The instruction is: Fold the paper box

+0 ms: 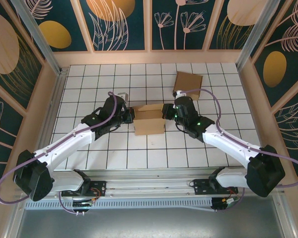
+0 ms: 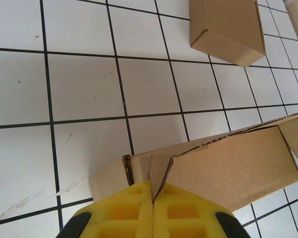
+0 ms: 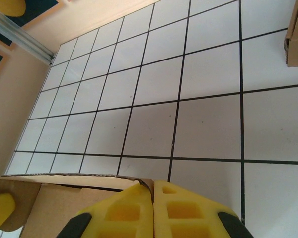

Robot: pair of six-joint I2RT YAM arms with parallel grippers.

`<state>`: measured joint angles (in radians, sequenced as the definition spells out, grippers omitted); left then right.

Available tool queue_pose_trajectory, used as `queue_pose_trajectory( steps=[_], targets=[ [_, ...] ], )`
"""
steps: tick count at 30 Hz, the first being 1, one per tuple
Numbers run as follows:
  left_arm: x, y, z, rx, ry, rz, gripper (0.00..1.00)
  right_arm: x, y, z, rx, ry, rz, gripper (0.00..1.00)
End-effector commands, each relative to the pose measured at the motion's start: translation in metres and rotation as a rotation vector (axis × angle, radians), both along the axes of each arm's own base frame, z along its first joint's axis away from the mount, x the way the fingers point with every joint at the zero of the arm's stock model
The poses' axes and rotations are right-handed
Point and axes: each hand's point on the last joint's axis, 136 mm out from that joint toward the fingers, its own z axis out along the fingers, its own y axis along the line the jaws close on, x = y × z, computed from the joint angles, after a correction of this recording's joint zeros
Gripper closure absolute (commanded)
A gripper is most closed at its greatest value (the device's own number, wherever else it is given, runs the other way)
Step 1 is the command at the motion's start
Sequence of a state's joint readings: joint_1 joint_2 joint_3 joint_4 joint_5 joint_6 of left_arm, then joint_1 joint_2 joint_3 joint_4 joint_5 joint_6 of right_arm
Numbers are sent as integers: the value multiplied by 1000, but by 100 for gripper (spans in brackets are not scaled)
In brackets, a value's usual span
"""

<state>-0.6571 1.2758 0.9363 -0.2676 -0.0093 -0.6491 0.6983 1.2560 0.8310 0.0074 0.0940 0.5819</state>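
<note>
A brown paper box (image 1: 149, 120) is held half-formed above the white grid table between my two arms. My left gripper (image 1: 130, 116) is shut on the box's left end; in the left wrist view its yellow fingers (image 2: 124, 210) pinch a cardboard flap edge of the paper box (image 2: 228, 166). My right gripper (image 1: 167, 113) is shut on the right end; in the right wrist view its yellow fingers (image 3: 179, 210) clamp a thin curled flap of the paper box (image 3: 59, 191).
A second, folded cardboard box (image 1: 187, 85) sits behind the right gripper, also the folded box (image 2: 226, 27) in the left wrist view. Peach walls (image 1: 37, 104) and aluminium rails bound the gridded table (image 1: 114, 74).
</note>
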Motion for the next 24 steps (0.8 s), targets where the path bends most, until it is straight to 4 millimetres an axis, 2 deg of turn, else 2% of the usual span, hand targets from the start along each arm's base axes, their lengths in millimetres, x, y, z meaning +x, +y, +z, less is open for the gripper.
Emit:
queue_pose_trajectory(
  steps=[1, 17, 24],
  targets=[
    [-21, -4, -26, 10, 96, -35, 95, -16, -7, -29, 5, 105, -42, 92],
    [-28, -4, -41, 5, 117, -25, 95, -40, -14, -70, -109, 98, -55, 92],
    [-34, -3, -44, -2, 122, -22, 95, -48, -15, -76, -147, 78, -55, 92]
  ],
)
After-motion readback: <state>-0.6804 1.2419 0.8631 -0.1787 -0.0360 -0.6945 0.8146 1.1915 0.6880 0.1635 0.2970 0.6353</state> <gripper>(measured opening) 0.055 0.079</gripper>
